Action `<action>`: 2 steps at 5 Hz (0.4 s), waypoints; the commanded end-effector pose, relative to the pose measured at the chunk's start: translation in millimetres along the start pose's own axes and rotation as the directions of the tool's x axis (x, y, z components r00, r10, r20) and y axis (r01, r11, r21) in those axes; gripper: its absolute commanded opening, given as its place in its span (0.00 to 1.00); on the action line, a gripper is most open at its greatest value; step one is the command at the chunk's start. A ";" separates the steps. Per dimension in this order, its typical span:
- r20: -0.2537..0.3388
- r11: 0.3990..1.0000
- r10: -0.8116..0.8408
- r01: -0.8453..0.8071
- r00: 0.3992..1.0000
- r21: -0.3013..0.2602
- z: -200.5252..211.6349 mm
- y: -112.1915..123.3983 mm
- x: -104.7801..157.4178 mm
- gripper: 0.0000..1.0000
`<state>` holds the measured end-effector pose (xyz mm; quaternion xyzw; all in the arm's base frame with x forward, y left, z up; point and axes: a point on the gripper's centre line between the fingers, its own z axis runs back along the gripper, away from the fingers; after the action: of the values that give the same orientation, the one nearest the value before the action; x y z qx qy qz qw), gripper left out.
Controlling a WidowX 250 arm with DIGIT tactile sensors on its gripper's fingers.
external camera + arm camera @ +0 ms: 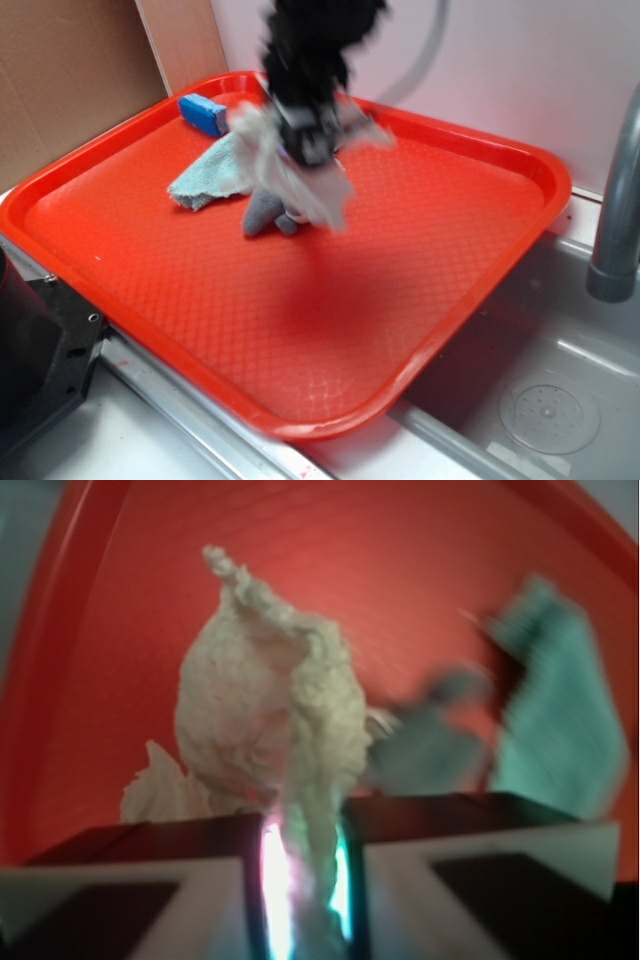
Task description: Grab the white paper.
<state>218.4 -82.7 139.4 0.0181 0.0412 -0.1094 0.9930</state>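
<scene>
The white paper [265, 720] is a crumpled, wrinkled sheet pinched between my two fingers and hanging out from them over the red tray [330, 540]. In the exterior view the white paper [305, 175] drapes below my black gripper [310, 140], lifted off the tray [380, 300], blurred by motion. My gripper [305, 880] is shut on the paper, the jaws close together with a narrow strip of it between them.
A light teal cloth [212, 172] lies on the tray at the back left, with a small grey object [265, 212] beside it and a blue block [203, 112] near the rim. A sink [540, 400] and grey faucet pipe [615, 220] stand right.
</scene>
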 end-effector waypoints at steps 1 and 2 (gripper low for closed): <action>0.102 0.962 0.270 -0.266 0.957 -0.054 56.3 26.4 -54.4 0.00; 0.128 0.955 0.298 -0.293 0.946 -0.053 57.7 33.5 -71.4 0.00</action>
<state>168.6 -27.4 198.9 -0.0015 -0.0153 0.0361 0.9992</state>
